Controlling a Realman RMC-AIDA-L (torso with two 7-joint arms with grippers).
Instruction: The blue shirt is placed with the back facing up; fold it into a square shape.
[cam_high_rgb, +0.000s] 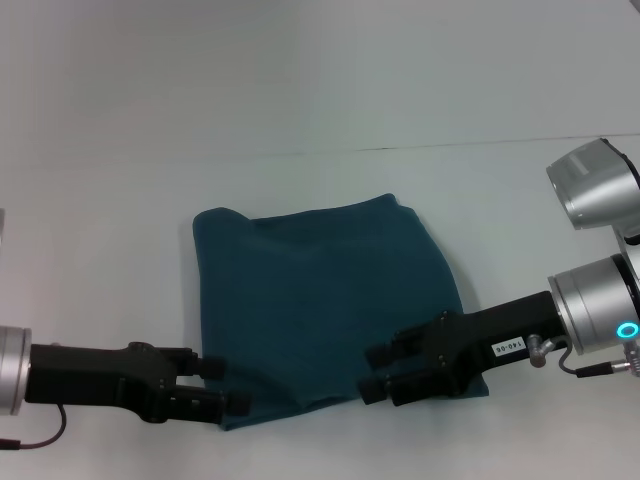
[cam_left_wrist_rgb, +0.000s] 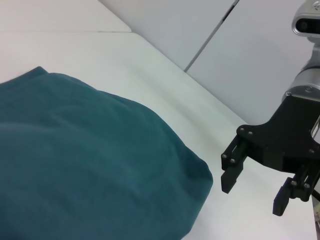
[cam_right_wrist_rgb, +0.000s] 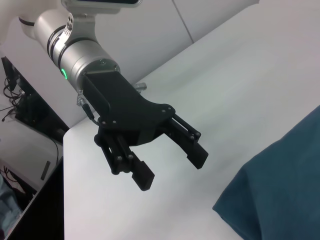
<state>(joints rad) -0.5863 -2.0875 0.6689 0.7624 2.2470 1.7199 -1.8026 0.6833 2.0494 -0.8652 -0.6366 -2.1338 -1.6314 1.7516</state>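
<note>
Blue shirt (cam_high_rgb: 325, 305) lies folded into a rough square on the white table (cam_high_rgb: 320, 110), plain side up. Left gripper (cam_high_rgb: 228, 385) sits at its near left corner, fingers spread, gripping nothing. Right gripper (cam_high_rgb: 376, 372) hovers over the near right edge, fingers apart, also empty.

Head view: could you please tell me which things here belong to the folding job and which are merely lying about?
Job:
- shirt, folded roughly square
- left gripper, open, at the shirt's near left corner
- right gripper, open, over its near right edge

Lying about:
- nothing; only the table under it
</note>
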